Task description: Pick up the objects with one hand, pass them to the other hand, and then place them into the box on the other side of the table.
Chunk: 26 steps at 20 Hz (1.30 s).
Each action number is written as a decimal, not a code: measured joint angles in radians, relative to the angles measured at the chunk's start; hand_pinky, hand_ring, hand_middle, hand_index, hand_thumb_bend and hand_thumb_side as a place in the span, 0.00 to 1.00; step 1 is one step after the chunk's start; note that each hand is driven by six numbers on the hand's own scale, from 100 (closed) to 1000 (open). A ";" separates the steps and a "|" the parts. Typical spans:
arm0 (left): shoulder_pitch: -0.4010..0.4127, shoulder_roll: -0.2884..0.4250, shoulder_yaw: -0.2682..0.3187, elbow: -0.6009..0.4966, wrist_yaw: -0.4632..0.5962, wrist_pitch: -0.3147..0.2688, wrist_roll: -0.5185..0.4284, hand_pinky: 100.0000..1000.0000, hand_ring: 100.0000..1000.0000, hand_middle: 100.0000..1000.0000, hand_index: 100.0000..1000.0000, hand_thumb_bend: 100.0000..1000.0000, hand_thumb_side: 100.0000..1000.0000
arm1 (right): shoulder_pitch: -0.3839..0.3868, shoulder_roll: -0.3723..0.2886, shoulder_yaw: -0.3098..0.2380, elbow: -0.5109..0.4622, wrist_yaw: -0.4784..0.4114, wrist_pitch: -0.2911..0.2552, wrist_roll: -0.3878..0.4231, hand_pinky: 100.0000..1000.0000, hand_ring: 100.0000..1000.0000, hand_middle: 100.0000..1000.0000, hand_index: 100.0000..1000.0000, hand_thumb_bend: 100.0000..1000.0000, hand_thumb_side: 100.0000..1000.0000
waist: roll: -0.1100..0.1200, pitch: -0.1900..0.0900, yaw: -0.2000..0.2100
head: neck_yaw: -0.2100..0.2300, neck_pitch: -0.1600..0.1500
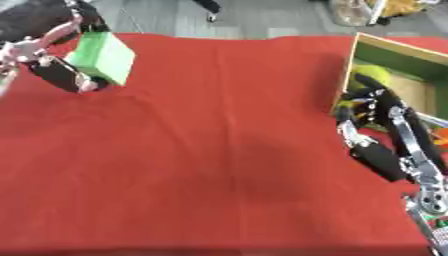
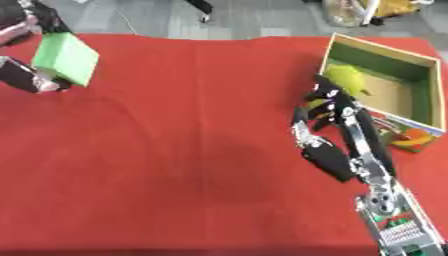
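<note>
A light green block (image 1: 103, 56) is held up at the far left of the red table, with my left hand (image 1: 54, 67) shut on it, thumb below and fingers behind. My right hand (image 2: 328, 125) hangs open over the table's right side, just outside the near-left wall of the cardboard box (image 2: 423, 95), fingers pointing toward it and holding nothing. Inside the box with its green lining lies a yellow-green object (image 2: 348, 78).
The red cloth (image 1: 219, 150) covers the whole table. A small orange and green picture is printed on the box's near side. Grey floor and a clear bag (image 2: 346, 11) show beyond the far edge.
</note>
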 measured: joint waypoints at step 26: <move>0.107 -0.209 -0.158 -0.153 0.690 0.203 0.059 0.76 0.47 0.43 0.55 0.00 0.50 | -0.405 -0.076 0.229 -0.051 0.241 -0.054 0.121 0.30 0.40 0.32 0.97 0.07 0.26 | 0.000 -0.025 0.061 | -0.075 0.007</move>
